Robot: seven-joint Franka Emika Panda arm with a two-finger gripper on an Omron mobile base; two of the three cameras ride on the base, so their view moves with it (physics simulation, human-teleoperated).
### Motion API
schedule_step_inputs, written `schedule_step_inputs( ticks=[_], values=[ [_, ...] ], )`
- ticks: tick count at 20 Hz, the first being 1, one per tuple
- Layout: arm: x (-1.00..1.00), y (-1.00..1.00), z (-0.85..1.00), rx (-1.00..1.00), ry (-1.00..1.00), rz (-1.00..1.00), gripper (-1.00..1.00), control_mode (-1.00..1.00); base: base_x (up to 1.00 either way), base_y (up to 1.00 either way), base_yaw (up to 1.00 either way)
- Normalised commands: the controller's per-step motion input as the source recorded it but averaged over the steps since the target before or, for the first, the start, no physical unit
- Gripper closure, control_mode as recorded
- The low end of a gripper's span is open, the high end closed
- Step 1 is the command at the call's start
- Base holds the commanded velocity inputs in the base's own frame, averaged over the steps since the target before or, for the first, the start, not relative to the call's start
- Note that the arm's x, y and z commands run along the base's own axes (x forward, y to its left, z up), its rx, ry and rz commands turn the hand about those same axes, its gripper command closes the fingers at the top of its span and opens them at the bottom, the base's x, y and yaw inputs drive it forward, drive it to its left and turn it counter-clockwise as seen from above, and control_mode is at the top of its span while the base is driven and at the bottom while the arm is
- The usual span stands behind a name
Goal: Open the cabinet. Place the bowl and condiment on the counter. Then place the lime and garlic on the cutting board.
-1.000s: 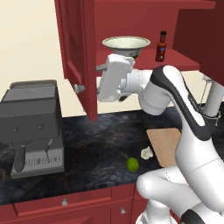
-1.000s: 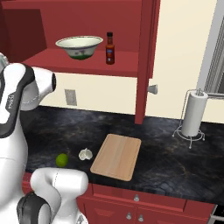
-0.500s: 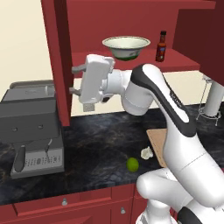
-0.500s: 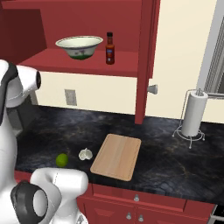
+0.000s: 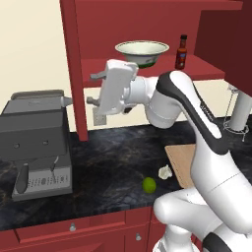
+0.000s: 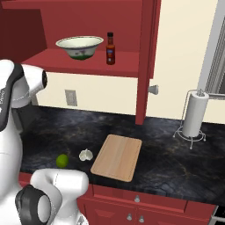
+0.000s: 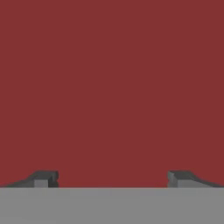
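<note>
End effector [image 7: 113, 179] fingers apart, empty, facing cabinet [image 5: 74, 74] door.

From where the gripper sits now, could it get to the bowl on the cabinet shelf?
Probably yes. The cabinet doors stand open, the bowl sits near the shelf's front, and the open, empty gripper only needs to turn from the left door.
</note>
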Motion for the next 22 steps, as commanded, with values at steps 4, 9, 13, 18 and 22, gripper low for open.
schedule_step_inputs(
  ticks=[4,9,13,18,22],
  values=[
    [-0.02,-0.22,0.1,-0.01,-0.09,0.0,-1.0,-1.0,0.0,0.0,0.0],
    [-0.05,-0.34,0.09,-0.07,-0.13,-0.02,-1.0,-1.0,0.0,0.0,0.0],
    [-0.05,-0.4,0.0,-0.12,-0.09,-0.09,-1.0,-1.0,0.0,0.0,0.0],
    [-0.02,-0.25,0.0,-0.18,-0.23,-0.19,-1.0,-1.0,0.0,0.0,0.0],
    [0.0,-0.2,0.0,-0.2,-0.26,-0.24,-1.0,-1.0,0.0,0.0,0.0]
  ],
)
